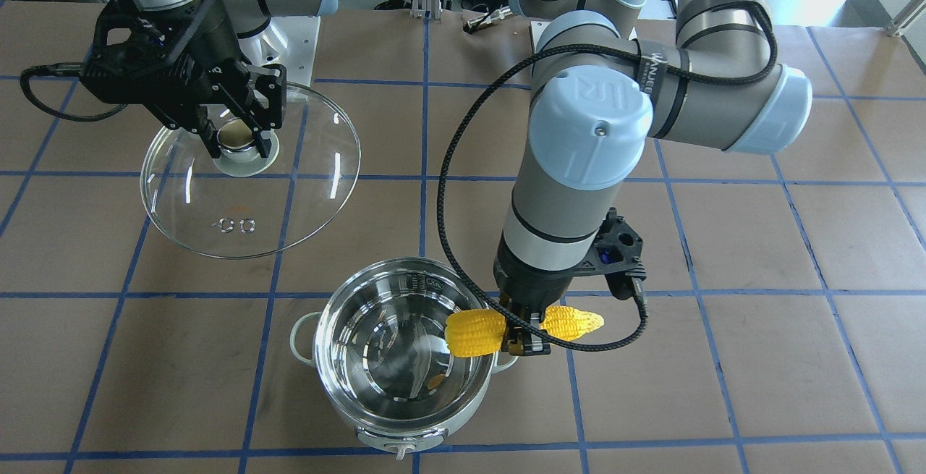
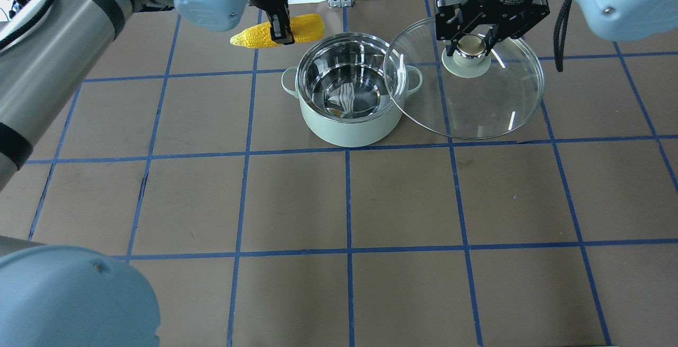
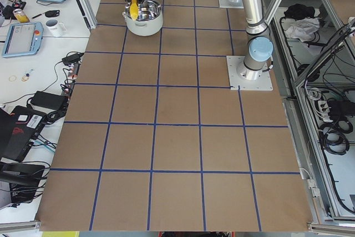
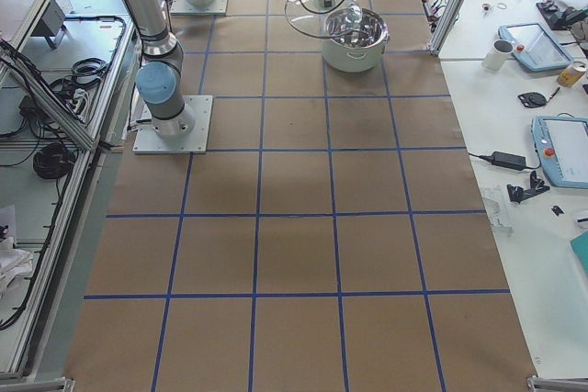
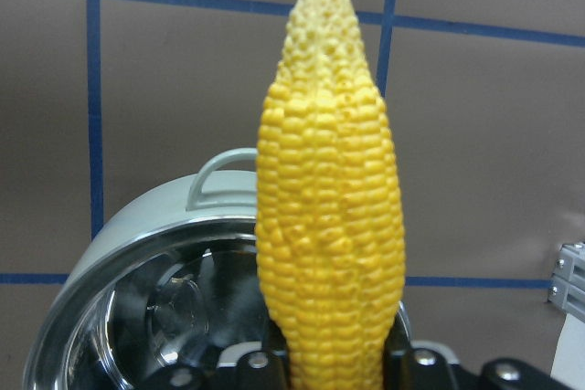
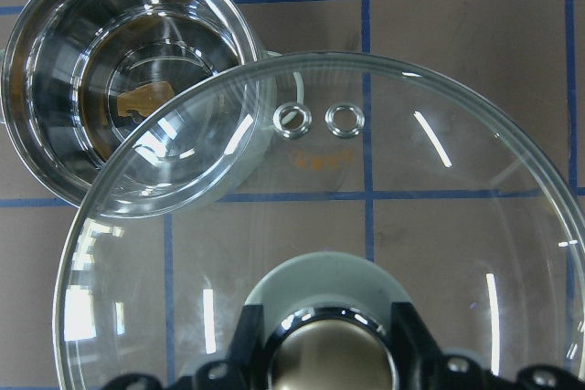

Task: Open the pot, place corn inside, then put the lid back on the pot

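The corn [image 1: 477, 333] in the black left gripper [image 1: 522, 334] is bright yellow in neat kernel rows, paler cream at its tip. Below that gripper the pot [image 2: 347, 124] is pale mint outside, mirror steel inside. Under the black right gripper [image 1: 239, 142] the lid [image 2: 492, 108] is clear glass with a pale green centre and beige-silver knob [image 2: 473, 46]. The table [image 2: 296, 198] beneath both is brown, gridded blue.

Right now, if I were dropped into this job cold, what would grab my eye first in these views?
The bright yellow corn stands out first. It is clamped mid-length in the left gripper and held in the air at the rim of the open pot on the robot's left, blunt end toward the pot. Next is the big glass lid, gripped by its knob in the right gripper and held off to the pot's other side.
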Robot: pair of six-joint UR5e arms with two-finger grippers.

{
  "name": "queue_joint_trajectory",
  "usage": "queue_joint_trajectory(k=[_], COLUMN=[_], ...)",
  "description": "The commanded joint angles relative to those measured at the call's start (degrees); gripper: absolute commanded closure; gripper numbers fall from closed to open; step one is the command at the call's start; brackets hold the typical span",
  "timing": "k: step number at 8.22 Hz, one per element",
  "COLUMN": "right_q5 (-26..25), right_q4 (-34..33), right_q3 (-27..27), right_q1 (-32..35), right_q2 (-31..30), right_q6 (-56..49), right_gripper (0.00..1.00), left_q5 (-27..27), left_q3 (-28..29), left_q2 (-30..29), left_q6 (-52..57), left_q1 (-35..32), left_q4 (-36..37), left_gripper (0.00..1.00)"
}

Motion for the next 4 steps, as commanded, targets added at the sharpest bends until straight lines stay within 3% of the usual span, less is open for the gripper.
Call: queue_joint_trajectory(k=[1, 4], right_q5=[-0.24, -0.94], right_q4=[0.0, 0.18], right_q3=[0.01, 0.01], right_q1=[-0.05, -0.23], right_q2=[-0.19, -0.19], right_q6=[-0.81, -1.51], right_gripper=[0.74, 0.75], left_q5=[0.08, -0.01], left_q3=[0.21, 0.12], left_q2=[-3.36, -6.88], left_q6=[-4.88, -7.8], left_q1=[-5.76, -7.71], left_q4=[4.21, 6.41], left_gripper=[1.0, 1.0])
